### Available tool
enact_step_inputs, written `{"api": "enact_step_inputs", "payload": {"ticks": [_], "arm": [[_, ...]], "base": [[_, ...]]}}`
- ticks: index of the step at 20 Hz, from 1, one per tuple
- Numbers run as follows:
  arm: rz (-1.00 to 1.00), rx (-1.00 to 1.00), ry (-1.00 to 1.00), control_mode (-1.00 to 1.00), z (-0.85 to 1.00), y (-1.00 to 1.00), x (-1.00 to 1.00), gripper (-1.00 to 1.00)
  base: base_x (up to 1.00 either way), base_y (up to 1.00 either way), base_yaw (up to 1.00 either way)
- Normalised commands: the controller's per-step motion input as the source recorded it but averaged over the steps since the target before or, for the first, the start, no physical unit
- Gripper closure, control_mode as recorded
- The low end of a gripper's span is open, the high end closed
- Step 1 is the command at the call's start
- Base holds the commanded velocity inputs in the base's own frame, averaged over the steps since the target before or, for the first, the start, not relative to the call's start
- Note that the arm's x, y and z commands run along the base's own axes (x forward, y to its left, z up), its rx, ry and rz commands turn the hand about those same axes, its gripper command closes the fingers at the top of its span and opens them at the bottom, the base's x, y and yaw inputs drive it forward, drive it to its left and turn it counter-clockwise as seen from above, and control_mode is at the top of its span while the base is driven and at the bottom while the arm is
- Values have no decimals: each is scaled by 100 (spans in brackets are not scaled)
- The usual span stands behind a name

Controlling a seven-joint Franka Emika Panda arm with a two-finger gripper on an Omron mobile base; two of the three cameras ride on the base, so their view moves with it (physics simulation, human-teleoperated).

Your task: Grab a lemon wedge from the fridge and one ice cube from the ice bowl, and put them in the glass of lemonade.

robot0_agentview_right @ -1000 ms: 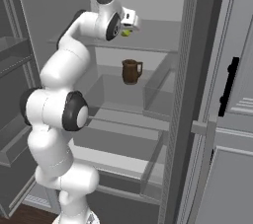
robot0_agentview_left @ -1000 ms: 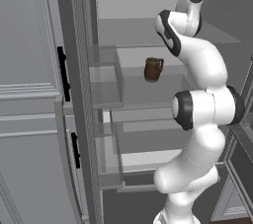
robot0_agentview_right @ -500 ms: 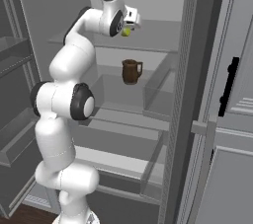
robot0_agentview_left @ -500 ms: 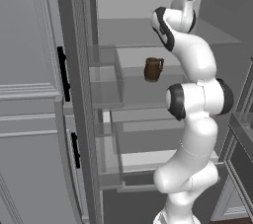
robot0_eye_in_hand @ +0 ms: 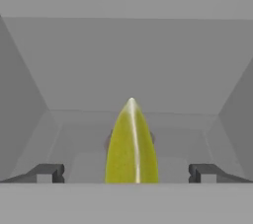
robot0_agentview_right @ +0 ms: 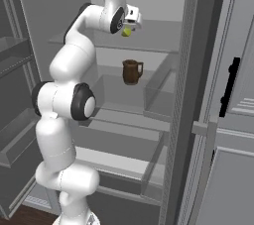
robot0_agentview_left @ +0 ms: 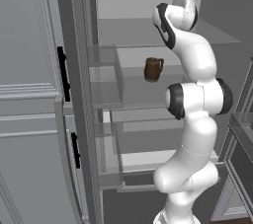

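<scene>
Hand view: lemon wedge (robot0_eye_in_hand: 132, 144) bottom centre, between wide-set fingertips (robot0_eye_in_hand: 49, 172) | right base view: gripper (robot0_agentview_right: 130, 25) upper centre inside fridge (robot0_agentview_right: 149, 45) | brown mug (robot0_agentview_right: 131, 71) below | grip unclear

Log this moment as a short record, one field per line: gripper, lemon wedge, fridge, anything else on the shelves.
gripper: gripper at the fridge's upper shelf level, jaws open, one fingertip on each side of the wedge with a gap to both
lemon wedge: lemon wedge yellow-green, pointed end up in the hand view, between the fingertips; grip not shown
fridge: fridge doors open, grey shelves exposed
other item: brown mug upright on the shelf below the gripper
task stage: wedge still inside the fridge, not yet carried out
</scene>
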Motion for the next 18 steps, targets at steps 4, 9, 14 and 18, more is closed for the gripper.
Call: {"api": "enact_step_inputs", "payload": {"ticks": [4, 9, 14, 18], "arm": [[1, 0, -1, -100, -8, 0, -40, -100], [3, 0, -4, -100, -6, 1, -20, -100], [3, 0, 0, -100, -26, 1, 14, -100], [0, 0, 0, -100, 8, 0, 39, -100]], "base": [[0, 0, 0], [0, 0, 0], [0, 0, 0], [0, 0, 0]]}}
